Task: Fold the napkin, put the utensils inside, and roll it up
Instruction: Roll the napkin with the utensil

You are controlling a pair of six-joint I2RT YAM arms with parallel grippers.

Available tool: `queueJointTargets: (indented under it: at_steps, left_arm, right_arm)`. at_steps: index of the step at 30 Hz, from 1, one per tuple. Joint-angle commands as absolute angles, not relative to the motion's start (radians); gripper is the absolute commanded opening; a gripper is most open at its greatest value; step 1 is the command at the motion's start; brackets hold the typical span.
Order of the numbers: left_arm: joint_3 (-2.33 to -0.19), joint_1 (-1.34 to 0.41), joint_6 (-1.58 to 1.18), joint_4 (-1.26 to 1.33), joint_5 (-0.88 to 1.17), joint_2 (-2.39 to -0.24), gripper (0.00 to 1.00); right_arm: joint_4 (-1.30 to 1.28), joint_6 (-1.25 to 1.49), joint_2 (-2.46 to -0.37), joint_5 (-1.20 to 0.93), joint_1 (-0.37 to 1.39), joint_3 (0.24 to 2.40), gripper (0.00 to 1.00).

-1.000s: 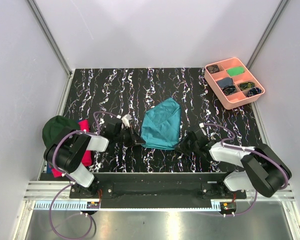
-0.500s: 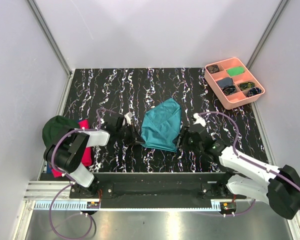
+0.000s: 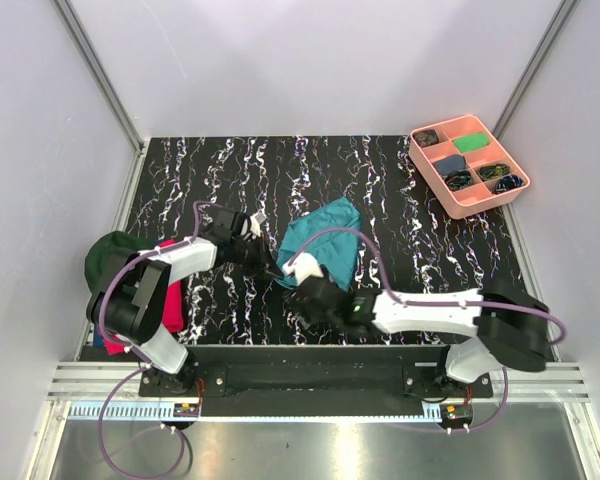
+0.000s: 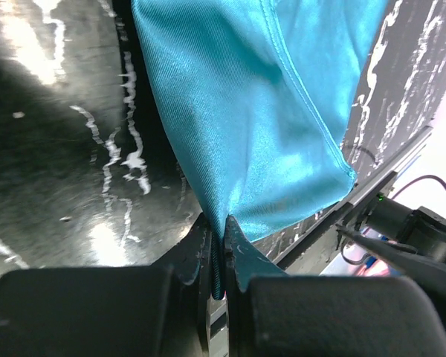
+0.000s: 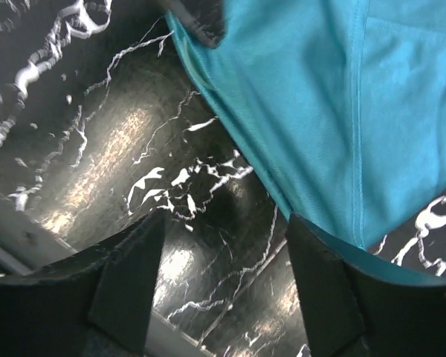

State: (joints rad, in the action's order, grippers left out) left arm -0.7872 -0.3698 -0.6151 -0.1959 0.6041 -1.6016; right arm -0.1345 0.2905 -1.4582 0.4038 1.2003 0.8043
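The left arm is stretched from its base at the near left toward the middle of the desk, with its forearm held low. The left gripper is clamped tight on a near corner of the napkin, and the cloth is seen drawn up from the pinched point into a taut fold.

The right arm is reached from its base at the near right far across to the left, lying low along the desk's near edge. The right gripper is held with its fingers spread wide and nothing between them. It is set just above the desk at the napkin's near edge, close to the left gripper. One finger is seen over the napkin's hem; contact cannot be told.

The napkin lies bunched at the desk's middle, its far part resting on the surface.

A pink tray with compartments stands at the far right corner. A green piece, a blue-grey piece and several dark tangled things are kept in it, too small to be told apart.

A dark green cap and a red cloth lie at the left edge.
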Motion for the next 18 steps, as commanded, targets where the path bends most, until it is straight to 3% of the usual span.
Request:
queueJointTargets:
  at_steps: [1, 12, 18]
  left_arm:
    - [-0.831, -0.359, -0.554, -0.279, 0.644, -1.626, 0.00]
    - [-0.857, -0.350, -0.528, -0.314, 0.655, -1.647, 0.00]
    - [-0.864, -0.347, -0.512, -0.328, 0.666, -1.655, 0.00]
  right_arm:
    - [-0.091, 0.123, -1.566, 0.644, 1.288, 0.897, 0.77]
    - [-0.009, -0.021, -1.773, 0.827, 1.339, 0.960, 0.76]
    - [0.081, -0.072, -1.838, 0.838, 1.339, 0.957, 0.67]
